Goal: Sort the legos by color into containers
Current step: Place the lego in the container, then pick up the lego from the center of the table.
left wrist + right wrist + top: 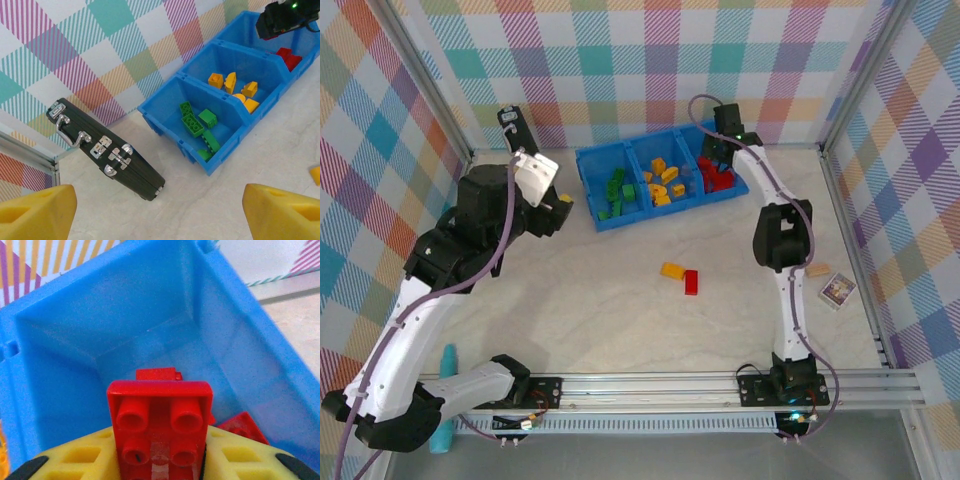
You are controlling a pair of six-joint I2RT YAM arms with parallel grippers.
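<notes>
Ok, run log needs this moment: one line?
right end effector: shut on red brick, over red compartment | left end effector: open

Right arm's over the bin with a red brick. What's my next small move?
Probably open the fingers of the right gripper: the red studded plastic brick they clamp hangs over the end compartment of the long blue plastic bin, where other red bricks lie.

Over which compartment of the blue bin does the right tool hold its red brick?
The right-end compartment, which contains red bricks; the middle one has yellow-orange bricks, the left one green ones.
</notes>
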